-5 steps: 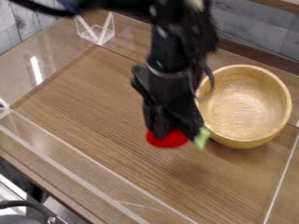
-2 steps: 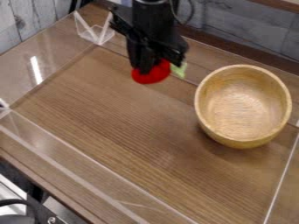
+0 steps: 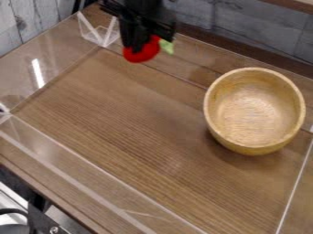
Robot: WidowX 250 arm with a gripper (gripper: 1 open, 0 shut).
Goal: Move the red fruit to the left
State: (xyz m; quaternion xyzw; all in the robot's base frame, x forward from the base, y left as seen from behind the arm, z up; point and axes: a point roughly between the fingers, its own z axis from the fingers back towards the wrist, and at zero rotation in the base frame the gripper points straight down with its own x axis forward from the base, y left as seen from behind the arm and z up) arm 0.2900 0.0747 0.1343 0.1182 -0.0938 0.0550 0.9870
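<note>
Pincer (image 3: 142,44) clamped on red fruit (image 3: 139,51), green leaf protruding right. Since a second ago: fruit carried from beside wooden bowl (image 3: 254,110) to far upper-left of bench (image 3: 123,137), now airborne. Judgement: transfer leftward largely done; set-down and release remain.

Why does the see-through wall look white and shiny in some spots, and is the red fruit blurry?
In the camera view, light glints in white streaks off the clear plastic walls around the wooden table. The red fruit and the gripper gripping it look a bit smeared. The wooden bowl looks sharper, with soft shade inside its far rim.
</note>
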